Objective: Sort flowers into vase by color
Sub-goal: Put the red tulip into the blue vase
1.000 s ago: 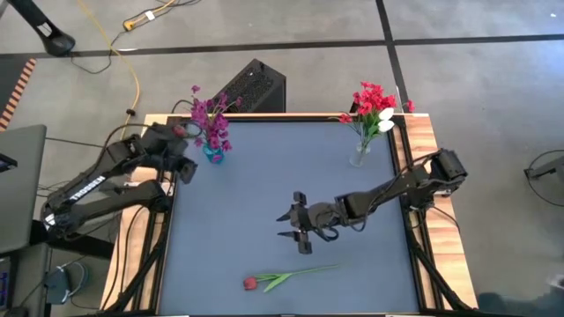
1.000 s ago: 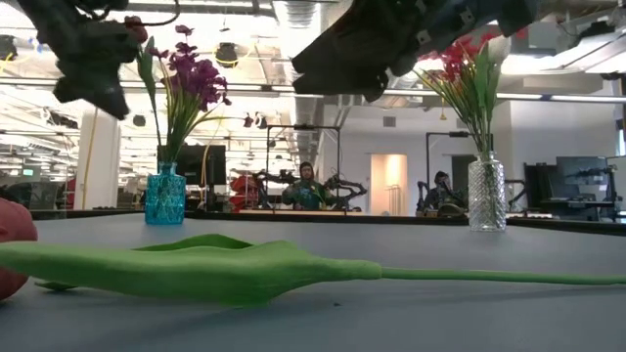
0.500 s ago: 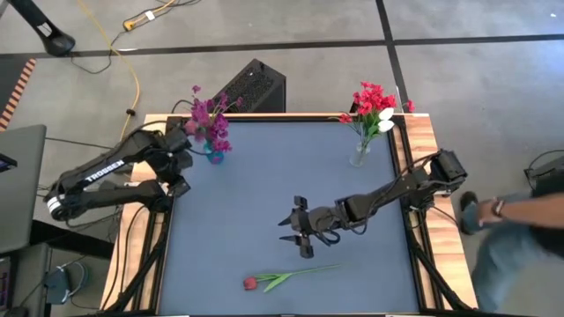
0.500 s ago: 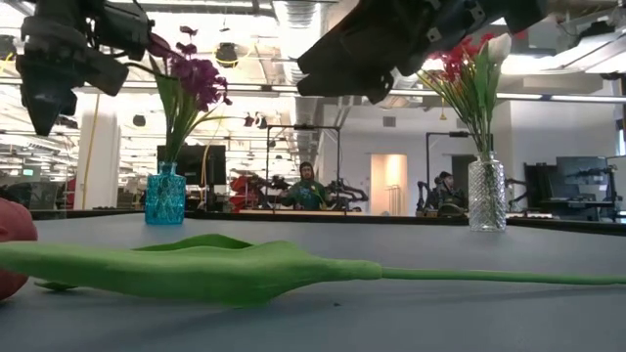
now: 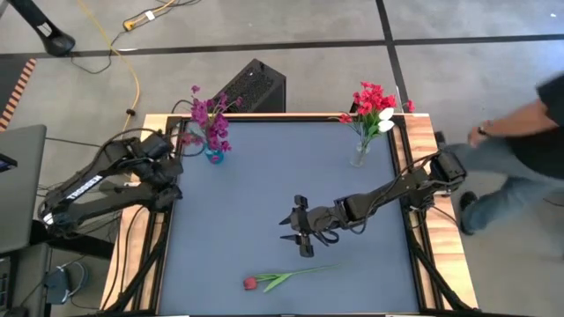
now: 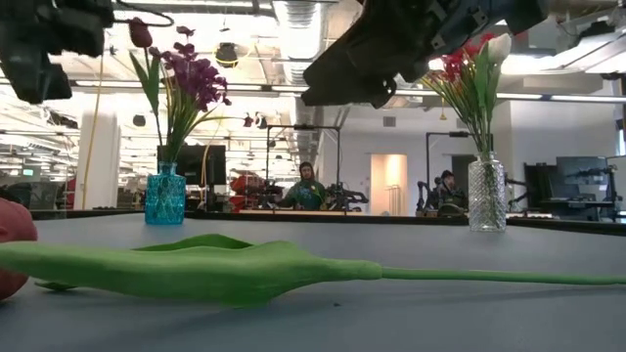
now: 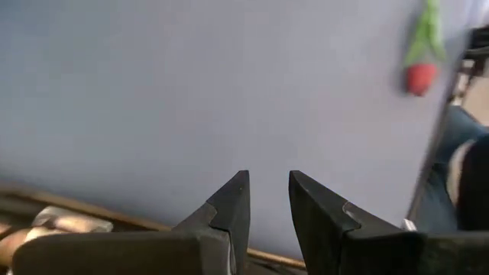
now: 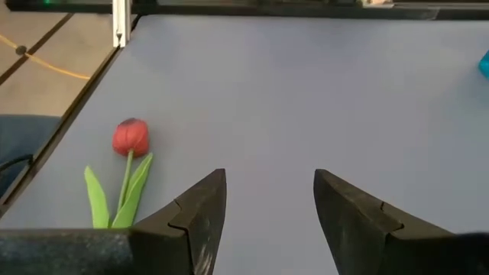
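A red tulip (image 5: 251, 283) with a green stem and leaves lies flat near the table's near edge, also seen in the right wrist view (image 8: 131, 137) and the low view (image 6: 196, 269). A blue vase (image 5: 214, 156) at the far left holds purple flowers and one dark red bud (image 6: 140, 32). A clear vase (image 5: 359, 157) at the far right holds red and white flowers (image 5: 374, 106). My left gripper (image 7: 269, 187) hangs over the table's left edge (image 5: 169, 172), tipped down, open and empty. My right gripper (image 8: 269, 183) hovers open over the table's middle (image 5: 295, 231), the tulip ahead of it and to one side.
A person (image 5: 520, 150) walks past beyond the table's right edge. A black box (image 5: 251, 88) stands behind the far edge. Wooden rails (image 5: 423, 132) border the blue-grey tabletop (image 5: 256, 194).
My left gripper has drawn back from the blue vase toward the table's left edge, turning and tipping downward. The dark red bud has stayed standing in the blue vase. A person has come into view at the right and walked toward the far side.
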Controlling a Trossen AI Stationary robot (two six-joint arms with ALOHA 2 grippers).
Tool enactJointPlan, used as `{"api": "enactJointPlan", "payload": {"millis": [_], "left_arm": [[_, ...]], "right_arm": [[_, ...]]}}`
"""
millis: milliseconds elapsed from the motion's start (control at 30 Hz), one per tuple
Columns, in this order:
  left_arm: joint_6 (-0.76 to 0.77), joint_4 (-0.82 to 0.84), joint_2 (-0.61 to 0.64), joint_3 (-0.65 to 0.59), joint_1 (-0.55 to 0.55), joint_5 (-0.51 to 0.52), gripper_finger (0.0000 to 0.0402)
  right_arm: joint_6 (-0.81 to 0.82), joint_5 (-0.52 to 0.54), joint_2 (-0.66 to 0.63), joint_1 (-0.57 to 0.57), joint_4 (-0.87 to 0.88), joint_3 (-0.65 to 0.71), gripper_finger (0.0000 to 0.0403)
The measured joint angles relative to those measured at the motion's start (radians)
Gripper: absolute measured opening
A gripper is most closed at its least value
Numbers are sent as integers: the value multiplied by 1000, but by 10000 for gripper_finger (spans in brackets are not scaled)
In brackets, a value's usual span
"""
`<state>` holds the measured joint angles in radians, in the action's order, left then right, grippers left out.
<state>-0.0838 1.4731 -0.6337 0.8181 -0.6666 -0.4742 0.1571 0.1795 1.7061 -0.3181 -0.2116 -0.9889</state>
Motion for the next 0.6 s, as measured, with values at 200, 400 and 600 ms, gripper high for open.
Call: {"api": "enactJointPlan", "payload": {"millis": [200,400,600], "left_arm": [[-45,-25,67,0,0,-189,80],[-44,-144,123,0,0,-376,78],[-11,-308,170,0,1,-476,60]], "right_arm": [[-5,-34,0,-2,8,-40,223],[-57,-104,0,-56,101,-57,223],[-60,-105,0,-131,161,-58,223]]}}
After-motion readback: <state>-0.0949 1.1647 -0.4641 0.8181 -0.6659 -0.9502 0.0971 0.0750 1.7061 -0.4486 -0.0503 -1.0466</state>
